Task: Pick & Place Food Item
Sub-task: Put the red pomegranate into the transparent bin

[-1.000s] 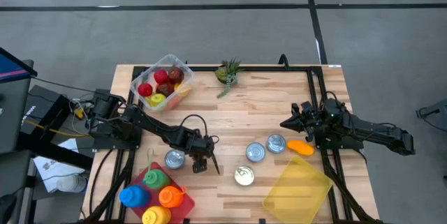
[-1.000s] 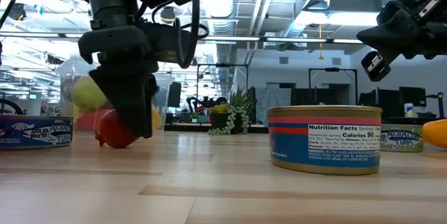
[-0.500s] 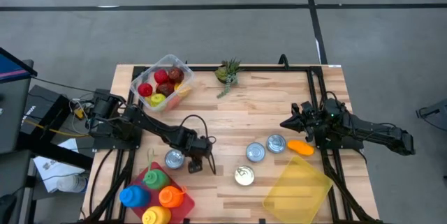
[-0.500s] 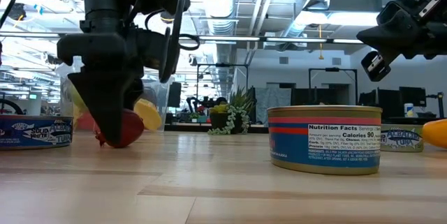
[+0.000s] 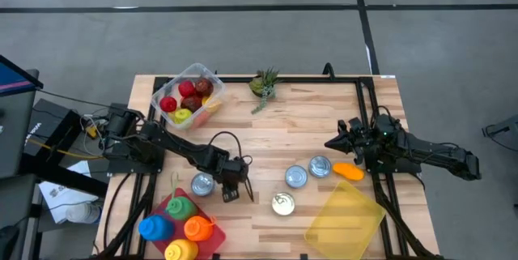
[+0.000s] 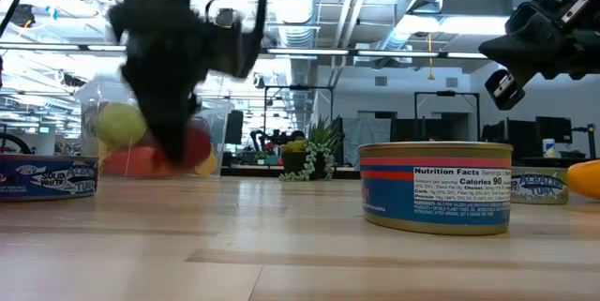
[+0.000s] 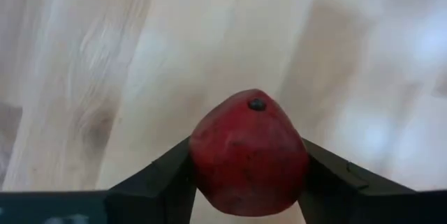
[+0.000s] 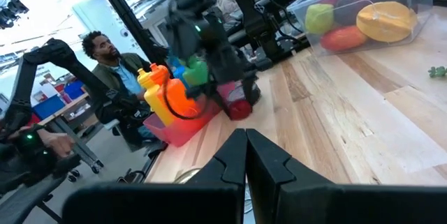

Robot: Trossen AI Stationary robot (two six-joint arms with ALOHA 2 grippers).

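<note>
A red fruit (image 7: 248,154) with a dark dot on top sits between the fingers of my left gripper (image 7: 246,162), which is shut on it. In the high view that gripper (image 5: 231,189) stands at the table's near left beside a tin can (image 5: 202,184) and hides the fruit. In the low view the fruit (image 6: 197,143) shows blurred, above the tabletop. My right gripper (image 5: 332,142) waits shut above the table's right side, pointing level. My left gripper pinches the red fruit by its two opposite sides (image 7: 202,161), one dark finger (image 7: 164,182) on each. The fingers come from above, pointing steeply down. The fruit is lifted clear of the table.
A clear tub (image 5: 188,94) of fruit stands far left, a small plant (image 5: 264,86) at the far edge. Three more cans (image 5: 296,176) lie mid-table near an orange item (image 5: 348,170) and a yellow lid (image 5: 344,215). A pink tray (image 5: 212,242) of bottles is near left. A person (image 8: 112,63) sits beyond the table.
My left gripper has shut on the red fruit, which lay on the table a second ago, and has risen with it, rolling a little. The fruit now hangs clear of the tabletop.
</note>
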